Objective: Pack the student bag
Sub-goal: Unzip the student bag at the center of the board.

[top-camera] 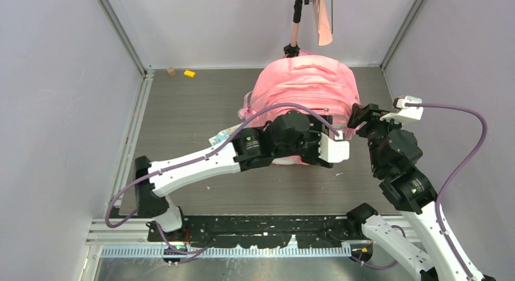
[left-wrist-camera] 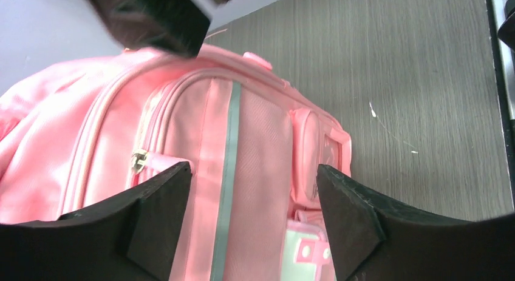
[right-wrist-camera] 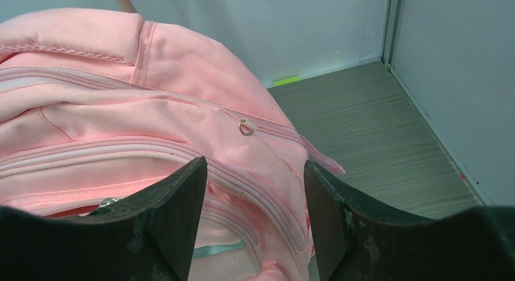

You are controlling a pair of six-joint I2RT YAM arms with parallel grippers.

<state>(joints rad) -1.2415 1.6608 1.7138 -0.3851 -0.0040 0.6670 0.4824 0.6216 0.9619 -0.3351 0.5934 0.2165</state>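
The student bag (top-camera: 306, 81) is a large bright pink backpack lying at the back of the table, right of the middle, its front zip pockets facing the arms. My left gripper (left-wrist-camera: 255, 190) hovers open over the bag's front panel (left-wrist-camera: 255, 141), by a pale grey-green strip (left-wrist-camera: 229, 172); nothing is between its fingers (left-wrist-camera: 159, 214). My right gripper (right-wrist-camera: 255, 184) is open just above the curved zip lines (right-wrist-camera: 255, 190) at the bag's right side, holding nothing. A small metal zip ring (right-wrist-camera: 245, 127) lies further up the bag. In the top view my left arm (top-camera: 267, 144) crosses the bag's near edge and hides it.
A yellow block (top-camera: 189, 73) and a small brown block (top-camera: 171, 71) lie at the back left of the table. A thin stand (top-camera: 296, 26) with a pink cloth rises behind the bag. A packet (top-camera: 221, 135) pokes out at the bag's left. Walls enclose three sides.
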